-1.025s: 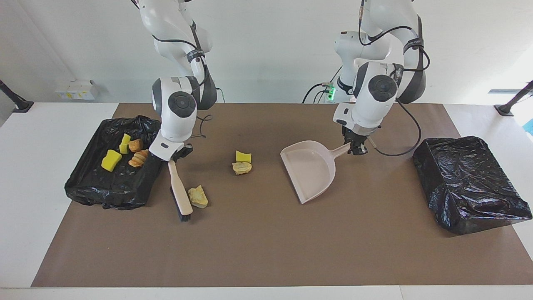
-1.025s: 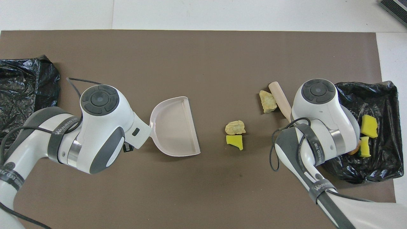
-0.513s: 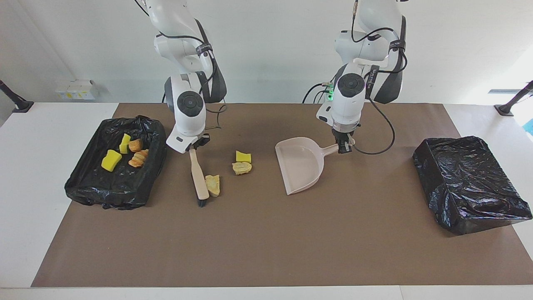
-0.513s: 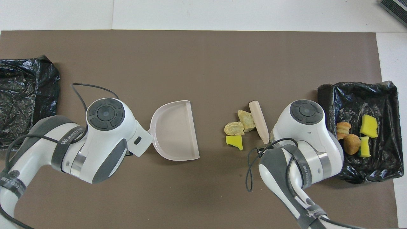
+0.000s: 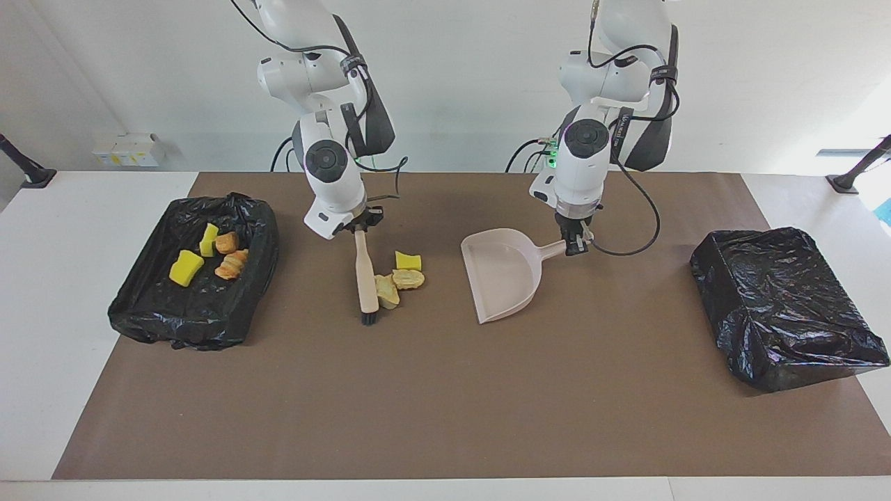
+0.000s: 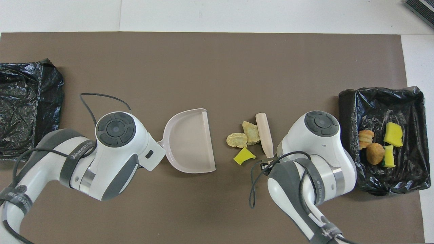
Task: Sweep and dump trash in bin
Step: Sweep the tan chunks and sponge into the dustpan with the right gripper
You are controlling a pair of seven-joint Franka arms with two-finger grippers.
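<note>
Facing view: brown mat (image 5: 445, 403) over a white table (image 5: 62, 292), both arms at the robots' edge.
Right gripper (image 5: 360, 224): fingers clamped on the handle end of the brush (image 5: 365, 275); brush lying across the mat, bristles pointing away from the robots.
Left gripper (image 5: 576, 243): fingers clamped on the handle of the beige dustpan (image 5: 502, 273); pan resting on the mat near its middle, open mouth toward the brush.
Loose trash (image 5: 400, 275): three pieces in a cluster between brush and dustpan; pale lump touching the brush head, tan lump beside it, yellow sponge piece nearest the robots.
Trash in lined tray (image 5: 191, 271): four pieces, two yellow sponge bits and two orange lumps, on black plastic at the right arm's end of the mat.
Bin (image 5: 786, 306): black-lined, at the left arm's end of the mat, well apart from the dustpan.
</note>
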